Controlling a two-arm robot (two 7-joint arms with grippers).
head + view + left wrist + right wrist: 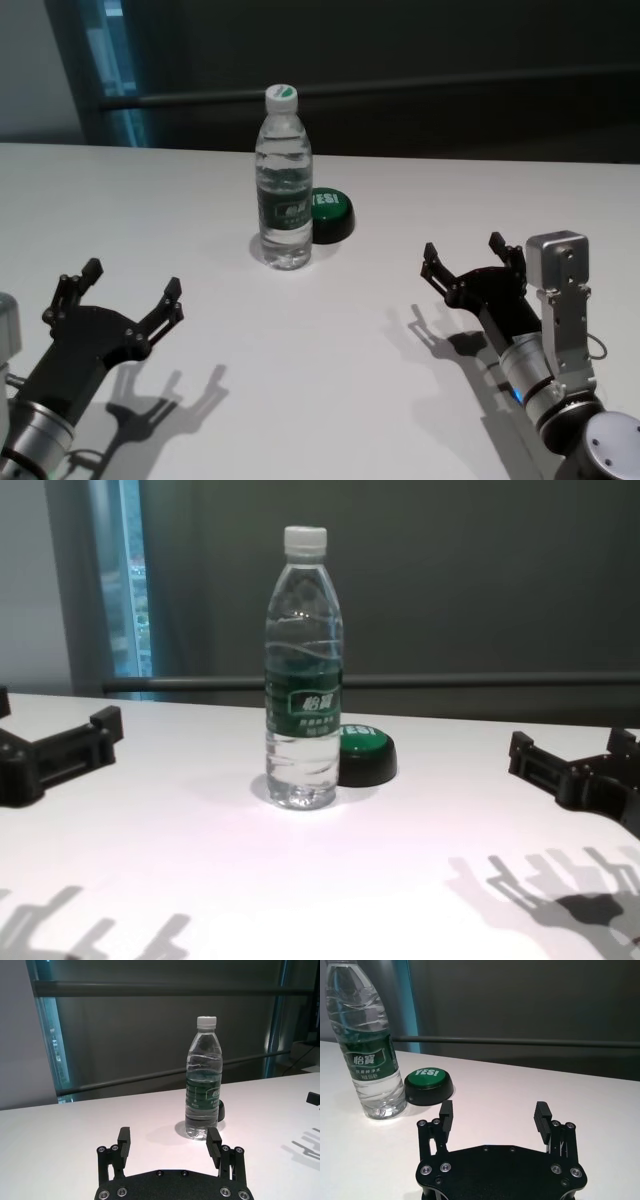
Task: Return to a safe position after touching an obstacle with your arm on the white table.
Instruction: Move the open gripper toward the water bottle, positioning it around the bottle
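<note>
Your left end effector (125, 292) and right end effector (470, 258) hover wide open, empty, well apart from the upright clear plastic water bottle (284, 180) on the plain white worktop (330, 380), leaving safe clearance.

Bottle (366, 1045): green label carries white Chinese characters "怡寶", with a smaller line of characters beneath, not legible. Green button (429, 1079): top marked "YES!" in white.

The water bottle (284, 185) stands upright mid-table, close to the green button (333, 213), both grippers' jaws spread, well apart from it.
</note>
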